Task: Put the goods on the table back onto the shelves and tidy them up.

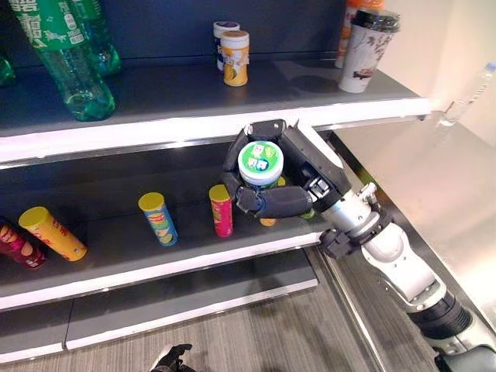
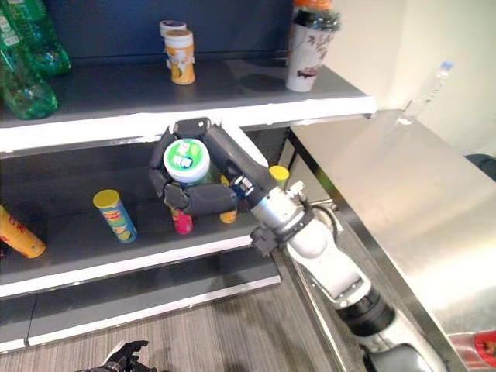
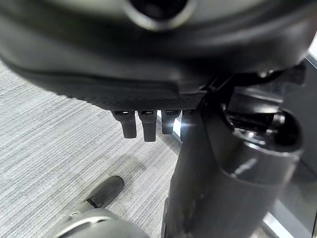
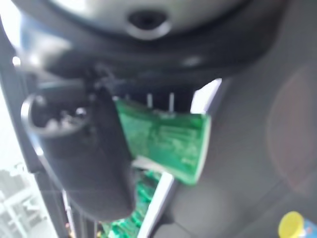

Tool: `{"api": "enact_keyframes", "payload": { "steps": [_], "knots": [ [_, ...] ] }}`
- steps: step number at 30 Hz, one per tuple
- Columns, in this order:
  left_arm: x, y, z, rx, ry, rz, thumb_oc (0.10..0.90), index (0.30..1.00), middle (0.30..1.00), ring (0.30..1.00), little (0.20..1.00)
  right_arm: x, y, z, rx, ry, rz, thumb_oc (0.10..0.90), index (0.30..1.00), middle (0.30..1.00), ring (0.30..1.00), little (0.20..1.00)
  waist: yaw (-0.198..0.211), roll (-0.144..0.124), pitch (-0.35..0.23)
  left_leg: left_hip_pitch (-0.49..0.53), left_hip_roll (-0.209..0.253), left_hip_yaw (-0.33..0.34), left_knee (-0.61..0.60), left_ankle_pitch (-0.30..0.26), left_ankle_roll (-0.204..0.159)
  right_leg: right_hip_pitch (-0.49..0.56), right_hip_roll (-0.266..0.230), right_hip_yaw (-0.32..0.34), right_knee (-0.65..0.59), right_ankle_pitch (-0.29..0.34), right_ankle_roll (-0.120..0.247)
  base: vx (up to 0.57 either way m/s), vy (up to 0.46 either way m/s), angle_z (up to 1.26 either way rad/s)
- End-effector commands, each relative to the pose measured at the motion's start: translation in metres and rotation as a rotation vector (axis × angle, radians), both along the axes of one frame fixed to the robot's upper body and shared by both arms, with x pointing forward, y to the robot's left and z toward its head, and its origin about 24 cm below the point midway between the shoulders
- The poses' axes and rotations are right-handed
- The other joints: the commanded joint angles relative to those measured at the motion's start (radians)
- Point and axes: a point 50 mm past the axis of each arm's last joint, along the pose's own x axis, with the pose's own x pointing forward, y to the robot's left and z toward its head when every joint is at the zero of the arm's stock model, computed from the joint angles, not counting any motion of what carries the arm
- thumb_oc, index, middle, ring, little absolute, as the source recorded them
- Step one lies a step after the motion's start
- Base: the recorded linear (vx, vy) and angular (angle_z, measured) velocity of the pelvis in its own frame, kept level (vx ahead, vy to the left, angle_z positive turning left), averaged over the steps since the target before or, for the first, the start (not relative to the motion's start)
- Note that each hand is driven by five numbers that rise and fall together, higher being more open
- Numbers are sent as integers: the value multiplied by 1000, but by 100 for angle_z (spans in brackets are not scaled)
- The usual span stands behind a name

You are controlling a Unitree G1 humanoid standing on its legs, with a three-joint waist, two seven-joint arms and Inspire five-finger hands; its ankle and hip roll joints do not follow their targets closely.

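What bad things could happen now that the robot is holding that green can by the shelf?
The right hand grips the green can just below the top shelf's white edge. Going in, the can or hand might bump the shelf above. It could also knock over the pink can and the yellow-lidded blue can standing just behind. If the grip loosens, the can may drop to the floor.

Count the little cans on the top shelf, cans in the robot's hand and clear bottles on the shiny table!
Little cans on top shelf: 2
Green-lidded can in right hand: 1
Clear bottle on table: 1
Total: 4
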Motion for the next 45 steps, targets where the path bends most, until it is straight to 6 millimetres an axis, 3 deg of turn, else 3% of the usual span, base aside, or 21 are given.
{"api": "enact_keyframes", "payload": {
  "steps": [1,11,23,31,37,45],
  "knots": [
    [-48,-5,-12,2,202,3,800,900,900,900,900,-10,-1,60,121,-208,61,400,300,300,300,300,27,-8,-4,13,-45,-34,2,-78,45,-18,11,36,136,40,9,43,46,13],
    [-48,-5,-12,4,208,-12,800,900,900,900,900,-15,2,93,109,-327,69,400,300,300,300,300,22,-14,-16,24,-58,-31,2,-89,53,-15,2,41,142,62,14,46,31,0],
    [-52,6,-11,35,232,3,800,900,900,900,900,52,35,130,151,-203,-89,400,300,300,300,300,61,-22,-37,31,-66,-39,2,-92,50,13,-1,33,123,70,12,12,6,-1],
    [-45,13,-9,53,225,-19,800,900,900,900,900,90,46,134,166,-89,-237,400,300,300,300,300,69,-20,-41,34,-73,-50,2,-93,55,12,-5,33,126,92,13,-6,17,5],
    [-43,17,-7,61,219,-17,800,900,900,900,900,106,41,138,168,-56,-341,400,300,300,300,300,71,-17,-40,32,-79,-61,2,-92,61,4,-10,37,138,114,16,-10,24,3],
    [-39,19,-6,61,205,-16,800,900,900,900,900,106,38,142,154,-73,-357,400,300,300,300,300,59,-10,-35,40,-84,-60,2,-95,67,-8,-13,47,155,124,16,-3,8,0]
  ]
}}
